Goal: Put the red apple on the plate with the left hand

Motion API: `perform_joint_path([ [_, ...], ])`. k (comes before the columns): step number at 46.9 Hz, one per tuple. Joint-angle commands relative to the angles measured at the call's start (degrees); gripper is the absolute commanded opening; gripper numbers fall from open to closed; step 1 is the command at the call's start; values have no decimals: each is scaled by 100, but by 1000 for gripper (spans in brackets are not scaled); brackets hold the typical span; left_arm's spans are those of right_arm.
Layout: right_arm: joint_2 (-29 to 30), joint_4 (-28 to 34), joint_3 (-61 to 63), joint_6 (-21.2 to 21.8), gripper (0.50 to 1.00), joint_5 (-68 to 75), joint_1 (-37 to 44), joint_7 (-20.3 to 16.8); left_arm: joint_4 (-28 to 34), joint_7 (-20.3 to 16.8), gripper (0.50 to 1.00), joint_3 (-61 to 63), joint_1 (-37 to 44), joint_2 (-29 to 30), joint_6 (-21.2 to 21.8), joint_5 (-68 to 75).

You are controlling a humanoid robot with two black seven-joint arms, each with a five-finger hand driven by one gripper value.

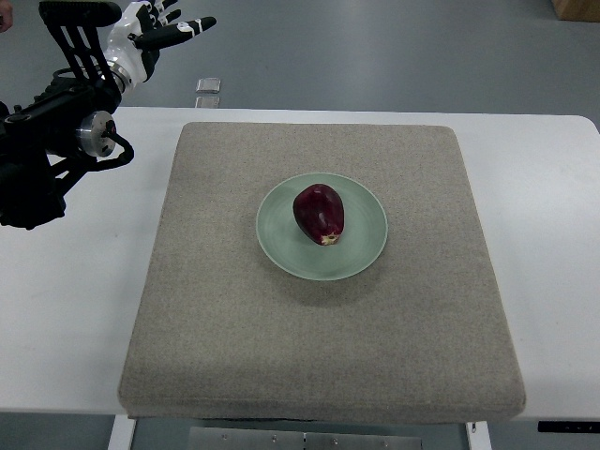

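Lab, white table, grey floor

I see a white table with a grey felt mat lying flat across its middle (edges roughly square to the table). White surface shows bare on both sides of it.

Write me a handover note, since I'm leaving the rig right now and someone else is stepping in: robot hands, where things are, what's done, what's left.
Left robot hand: raised at the far left corner, beyond the table edge, fingers spread, holding nothing.
Right robot hand: not in view.
Red apple: lying on its side on the green plate, slightly left of centre.
Plate: sits around the middle of the grey mat on the white table.
Done: apple is on the plate and released.
Left: nothing apparent for the placement itself; perhaps only bringing the left arm to rest.
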Motion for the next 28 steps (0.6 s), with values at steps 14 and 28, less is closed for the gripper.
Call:
perform_joint_path([
  [14,0,0,-1,0,962,0,1,0,404,94,992,-1231,513,-282,-495,-183],
  [28,0,0,-1,0,964,0,1,0,783,771,992,-1266,531,-440,-880,-887],
])
